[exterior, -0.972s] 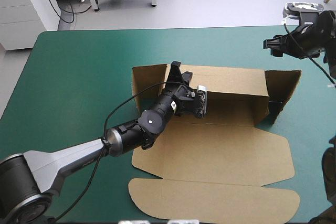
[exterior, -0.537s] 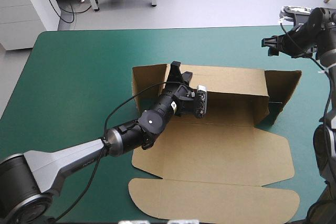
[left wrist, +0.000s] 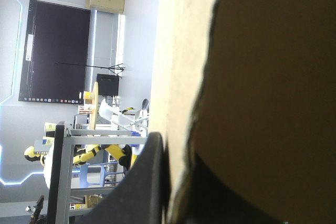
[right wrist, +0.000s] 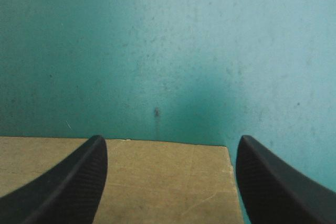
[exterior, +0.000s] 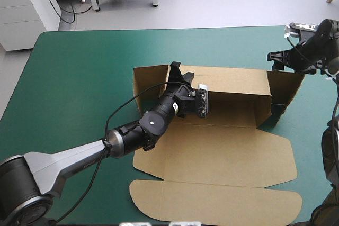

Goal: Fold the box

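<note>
Two tools work the box (exterior: 212,152) on the desk (exterior: 79,78). Left tool (exterior: 176,69) pinches its back wall (exterior: 228,80); right tool (exterior: 275,56) hangs open over the end flap (exterior: 286,88), likely to fold it inward next.

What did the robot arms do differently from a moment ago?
The right gripper, its black fingers open, dropped closer to the raised right-hand flap of the brown cardboard box. The left gripper stayed shut on the box's back wall, and the box did not move on the teal-green table cover.
</note>
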Motion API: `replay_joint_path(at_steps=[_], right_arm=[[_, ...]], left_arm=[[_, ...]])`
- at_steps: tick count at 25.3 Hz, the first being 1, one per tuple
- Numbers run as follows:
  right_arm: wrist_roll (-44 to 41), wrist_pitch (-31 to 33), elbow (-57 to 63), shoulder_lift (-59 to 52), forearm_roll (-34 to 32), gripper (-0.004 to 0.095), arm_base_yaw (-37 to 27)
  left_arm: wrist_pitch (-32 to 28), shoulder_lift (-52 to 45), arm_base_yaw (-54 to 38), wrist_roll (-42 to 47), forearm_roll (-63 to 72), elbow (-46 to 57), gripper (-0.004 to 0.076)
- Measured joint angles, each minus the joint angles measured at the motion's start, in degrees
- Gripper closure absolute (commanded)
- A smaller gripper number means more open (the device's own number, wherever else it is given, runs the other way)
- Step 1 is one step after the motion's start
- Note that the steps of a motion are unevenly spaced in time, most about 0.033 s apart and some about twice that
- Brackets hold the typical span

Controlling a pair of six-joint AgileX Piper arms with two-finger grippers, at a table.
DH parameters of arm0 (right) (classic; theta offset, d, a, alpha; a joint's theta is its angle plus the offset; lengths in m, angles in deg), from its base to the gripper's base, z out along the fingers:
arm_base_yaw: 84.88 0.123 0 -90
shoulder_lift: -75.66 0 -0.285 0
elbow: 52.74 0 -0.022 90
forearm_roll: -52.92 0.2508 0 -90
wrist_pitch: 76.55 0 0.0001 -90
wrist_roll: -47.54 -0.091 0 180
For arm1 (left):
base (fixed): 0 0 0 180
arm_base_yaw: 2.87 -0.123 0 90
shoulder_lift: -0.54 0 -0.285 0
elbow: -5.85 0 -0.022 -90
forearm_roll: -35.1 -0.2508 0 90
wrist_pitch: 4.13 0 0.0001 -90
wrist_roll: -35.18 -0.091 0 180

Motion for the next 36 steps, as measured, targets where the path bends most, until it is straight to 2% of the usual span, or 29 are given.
replay_joint_path(at_steps=[11, 26, 36], right_arm=[[3.7, -4.4, 13.2, -10.7, 0.4, 0.0263, 0.0], [2.8, -1.0, 14.6, -13.0, 0.2, 0.0263, -5.4], [3.1, -1.0, 17.4, -16.1, 3.0, 0.0263, -5.5]], left_arm=[[1.4, 0.0, 0.0, 4.9, 0.0, 0.1, 0.0731], [1.6, 0.0, 0.0, 16.0, 0.0, 0.1, 0.0731], [1.5, 0.1, 0.0, 20.1, 0.0, 0.1, 0.0731]])
